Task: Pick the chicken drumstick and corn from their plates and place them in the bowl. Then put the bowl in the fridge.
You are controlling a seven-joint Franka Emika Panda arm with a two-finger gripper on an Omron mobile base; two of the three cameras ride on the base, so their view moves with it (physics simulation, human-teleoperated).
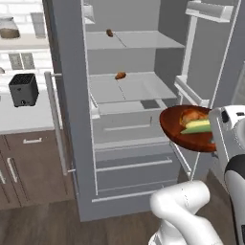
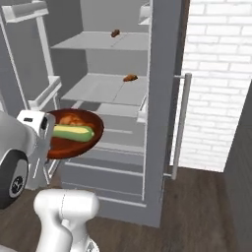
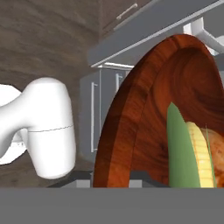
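Observation:
The reddish-brown bowl [image 1: 176, 129] hangs tilted in the air in front of the open fridge [image 1: 129, 88], level with its drawers. My gripper [image 1: 213, 137] is shut on the bowl's near rim. The corn [image 1: 197, 127] lies across the bowl, with the chicken drumstick [image 1: 191, 115] behind it. The right base view has the bowl [image 2: 96, 129], corn [image 2: 74, 132] and drumstick [image 2: 71, 119] just left of the fridge's middle, with the gripper [image 2: 48, 135] at the rim. Close up in the hand view are the bowl [image 3: 144, 127] and corn [image 3: 188, 153]. The plates are out of view.
Both fridge doors stand open; the left door [image 1: 67, 72] has a long bar handle [image 1: 56, 124], and the right door's shelves [image 1: 191, 93] sit just behind the bowl. Small brown items [image 1: 120, 75] lie on two fridge shelves. A toaster [image 1: 23, 89] stands on the counter at left.

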